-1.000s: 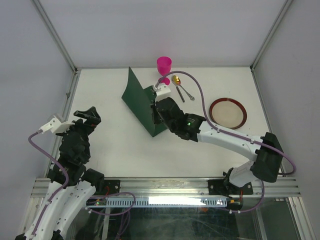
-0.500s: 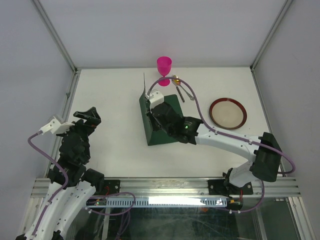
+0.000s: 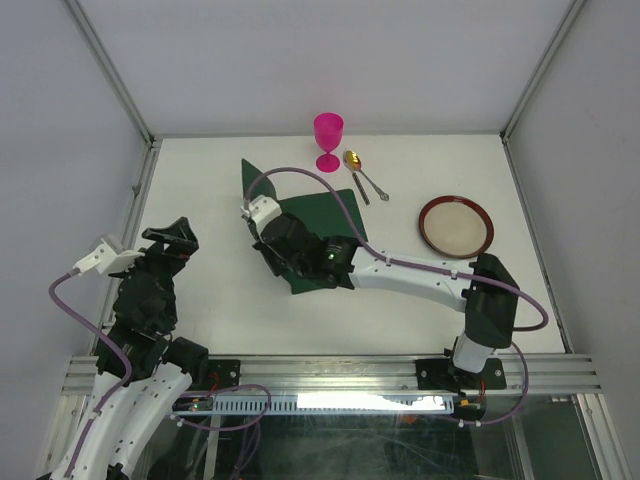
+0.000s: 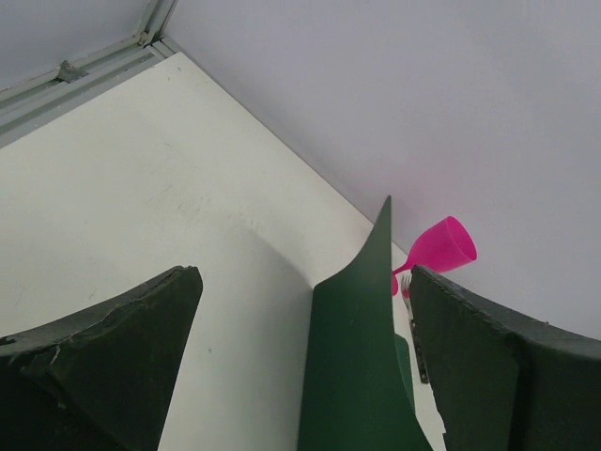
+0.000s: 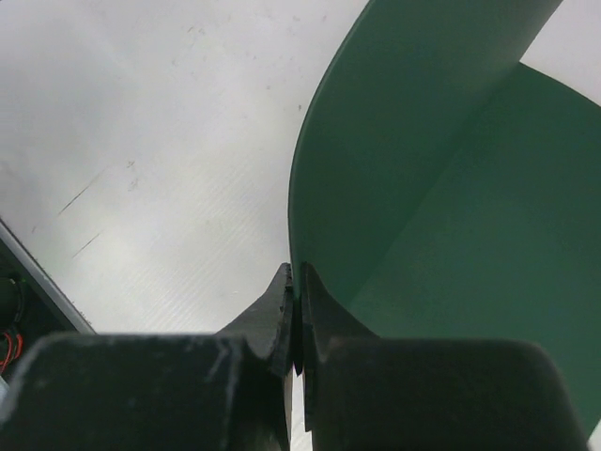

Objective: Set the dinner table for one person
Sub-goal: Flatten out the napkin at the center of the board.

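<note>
- Step in hand: laying the placemat [image 3: 312,212]. Judged from its pose, it is being positioned at the centre of the dinner table [image 3: 210,180], and nothing else is in place on it yet.
- The right gripper [image 5: 297,315] is clenched on the thin edge of the placemat. The pinched edge stands curled up off the surface, and its far corner rises toward 11 o'clock.
- The left gripper [image 3: 172,237] hangs released, jaws wide, at 8 o'clock, well apart from the placemat and holding nothing.
- Next move, as a judgement: lower the raised edge until the placemat lies flat and square, then release. A curled edge may spring back or slide.
- Items waiting: goblet [image 3: 328,135] at 12 o'clock, spoon [image 3: 352,159] just beside it, plate [image 3: 424,228] at 3 o'clock.
- The dinner table is a large, white, matte rectangle framed by aluminium rails. It fills the whole work area, and faint scuffs show on it in the right wrist view.
</note>
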